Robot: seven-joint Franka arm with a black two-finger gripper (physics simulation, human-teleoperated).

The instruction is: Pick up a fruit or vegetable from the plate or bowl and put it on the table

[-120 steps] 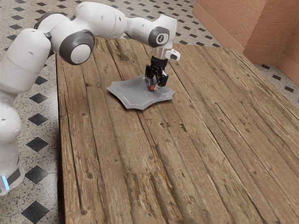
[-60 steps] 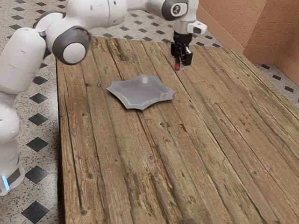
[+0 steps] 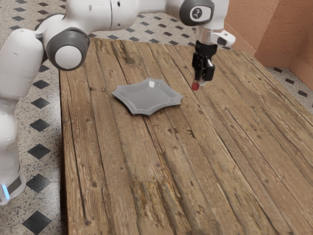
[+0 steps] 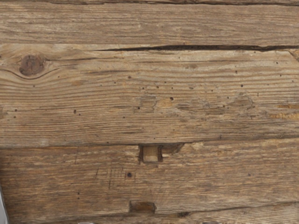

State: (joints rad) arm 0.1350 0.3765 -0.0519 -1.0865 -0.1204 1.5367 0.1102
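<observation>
My gripper (image 3: 200,83) hangs over the bare wood beyond the plate, on the exterior view's right of it, fingers pointing down. It is shut on a small red fruit or vegetable (image 3: 195,86), which shows low at the fingertips. Whether it touches the wood I cannot tell. The grey plate (image 3: 146,96), with its wavy, pointed rim, lies on the wooden table (image 3: 161,147) with nothing on it. A sliver of pale grey, perhaps the plate's rim (image 4: 3,212), shows at one edge of the wrist view.
Bare planks stretch around the plate and under my hand, with knots and small notches (image 4: 151,153) in the wood. The table's far edge runs behind the gripper, and an orange wall (image 3: 274,29) stands past it.
My hand has left the plate with the red piece, moving toward the exterior view's right. Over the last half second it has shifted farther right and lower in that view.
</observation>
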